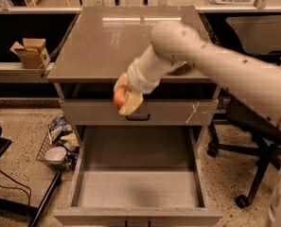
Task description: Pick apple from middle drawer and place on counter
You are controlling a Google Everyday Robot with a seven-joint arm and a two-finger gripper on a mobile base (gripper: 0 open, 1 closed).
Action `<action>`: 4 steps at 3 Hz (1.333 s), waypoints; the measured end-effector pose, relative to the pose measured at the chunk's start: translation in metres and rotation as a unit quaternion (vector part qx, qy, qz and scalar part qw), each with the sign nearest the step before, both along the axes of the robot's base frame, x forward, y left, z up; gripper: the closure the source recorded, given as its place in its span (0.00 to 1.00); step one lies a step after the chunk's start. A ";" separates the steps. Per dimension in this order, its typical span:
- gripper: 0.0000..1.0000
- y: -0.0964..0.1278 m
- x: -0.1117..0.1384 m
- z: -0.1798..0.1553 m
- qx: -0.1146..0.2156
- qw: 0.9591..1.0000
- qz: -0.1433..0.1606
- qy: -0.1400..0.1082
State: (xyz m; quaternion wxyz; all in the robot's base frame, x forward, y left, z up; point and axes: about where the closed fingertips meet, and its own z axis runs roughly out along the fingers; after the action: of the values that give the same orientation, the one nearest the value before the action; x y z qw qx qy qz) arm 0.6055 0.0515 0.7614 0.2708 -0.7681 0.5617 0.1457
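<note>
The apple (118,97) is red-orange and sits between the fingers of my gripper (124,97). The gripper is shut on it and holds it in the air in front of the upper drawer front, just below the front edge of the counter (111,41). The middle drawer (137,188) is pulled wide open below, and its grey floor is bare. My pale arm reaches in from the right and crosses over the counter's right part, hiding what lies there.
The closed upper drawer front (178,113) bears a pale string mark near its right end. A cardboard box (30,52) sits on a shelf at the left. A wire basket of clutter (59,145) stands on the floor left of the cabinet. An office chair (253,141) stands at the right.
</note>
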 end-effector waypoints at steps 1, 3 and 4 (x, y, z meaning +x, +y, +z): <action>1.00 0.004 0.015 0.092 -0.026 0.999 0.014 -0.042; 1.00 0.037 0.101 0.156 0.029 0.998 -0.040 -0.047; 1.00 0.063 0.167 0.135 0.037 0.993 -0.097 -0.053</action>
State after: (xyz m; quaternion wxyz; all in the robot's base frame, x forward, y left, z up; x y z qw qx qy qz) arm 0.7726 0.1149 0.8960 0.3412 -0.7062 0.6126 0.0979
